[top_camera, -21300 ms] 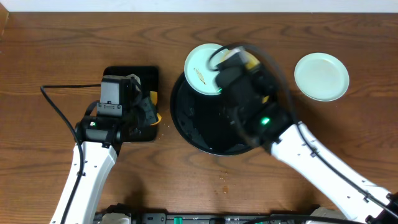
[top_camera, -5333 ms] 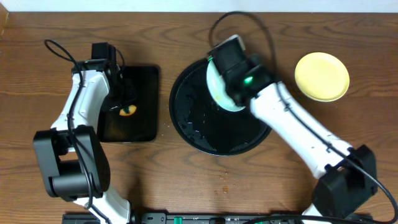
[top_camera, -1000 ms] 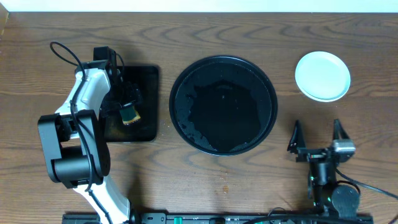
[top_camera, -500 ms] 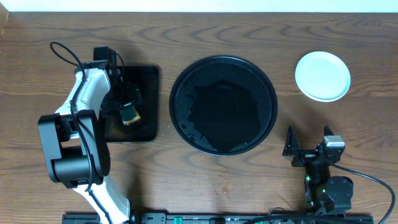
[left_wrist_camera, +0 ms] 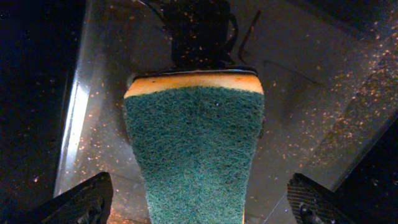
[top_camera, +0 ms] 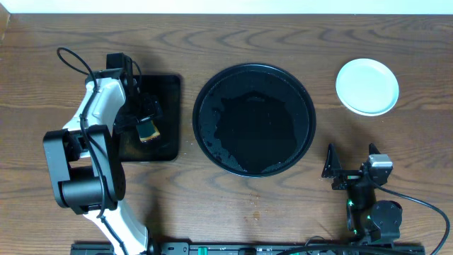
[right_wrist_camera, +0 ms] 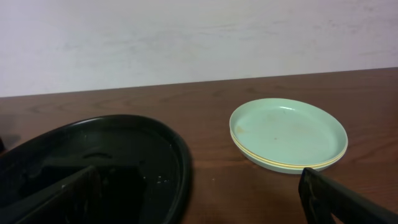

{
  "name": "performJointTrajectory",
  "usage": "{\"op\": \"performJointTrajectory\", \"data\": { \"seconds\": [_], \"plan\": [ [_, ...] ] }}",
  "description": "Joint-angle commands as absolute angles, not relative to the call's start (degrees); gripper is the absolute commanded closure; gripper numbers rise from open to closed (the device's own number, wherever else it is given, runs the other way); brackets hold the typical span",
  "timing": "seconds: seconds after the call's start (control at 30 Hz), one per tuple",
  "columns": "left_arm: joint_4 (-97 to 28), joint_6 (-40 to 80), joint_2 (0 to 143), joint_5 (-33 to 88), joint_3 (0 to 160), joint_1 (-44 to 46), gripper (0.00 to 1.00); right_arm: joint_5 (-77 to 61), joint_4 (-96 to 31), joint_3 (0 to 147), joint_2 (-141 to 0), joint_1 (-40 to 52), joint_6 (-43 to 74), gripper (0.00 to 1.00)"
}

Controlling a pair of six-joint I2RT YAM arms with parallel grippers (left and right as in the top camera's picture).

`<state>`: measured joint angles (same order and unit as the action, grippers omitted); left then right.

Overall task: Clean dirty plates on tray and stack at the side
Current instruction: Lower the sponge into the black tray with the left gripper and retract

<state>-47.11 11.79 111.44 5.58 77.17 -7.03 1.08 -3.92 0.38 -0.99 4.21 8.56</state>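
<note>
The plates (top_camera: pixel 367 86) sit stacked at the table's far right, a pale mint one on top; in the right wrist view this stack of plates (right_wrist_camera: pixel 288 132) shows a yellow rim under the mint one. The round black tray (top_camera: pixel 255 119) in the middle holds no plate, only wet smears and crumbs. My right gripper (top_camera: pixel 352 167) stands open near the front right, apart from the stack and from the tray (right_wrist_camera: pixel 93 168). My left gripper (left_wrist_camera: pixel 198 205) is open over the green-and-yellow sponge (left_wrist_camera: pixel 194 149), which lies between its fingers untouched.
The sponge (top_camera: pixel 148 129) rests on a small black rectangular tray (top_camera: pixel 166 92) left of the round one, speckled with crumbs. A few crumbs (top_camera: pixel 255 200) lie on the wooden table in front of the round tray.
Five seconds ago the right gripper held a mint plate over the tray; that plate now tops the stack. In the last second the right arm came to a stop.
</note>
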Motion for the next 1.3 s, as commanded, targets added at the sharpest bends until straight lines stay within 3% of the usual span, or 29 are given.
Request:
{"op": "performJointTrajectory", "data": {
  "seconds": [0.0,0.2,0.63,0.9,1.27],
  "plan": [
    [-47.3,11.5,111.3,4.9,77.0,-7.3,0.1,1.2,-4.2,0.3,-0.4,4.0,9.2,0.01],
    [-47.3,11.5,98.8,4.9,77.0,-4.7,0.1,1.2,-4.2,0.3,-0.4,4.0,9.2,0.01],
    [-47.7,10.5,51.9,4.6,76.1,-0.6,0.1,1.2,-4.2,0.3,-0.4,4.0,9.2,0.01],
    [-46.7,8.8,20.9,2.1,56.4,-1.2,0.1,1.2,-4.2,0.3,-0.4,4.0,9.2,0.01],
    [-8.5,10.9,0.3,2.1,26.5,-2.0,0.1,1.2,-4.2,0.3,-0.4,4.0,9.2,0.01]
  ]
}}
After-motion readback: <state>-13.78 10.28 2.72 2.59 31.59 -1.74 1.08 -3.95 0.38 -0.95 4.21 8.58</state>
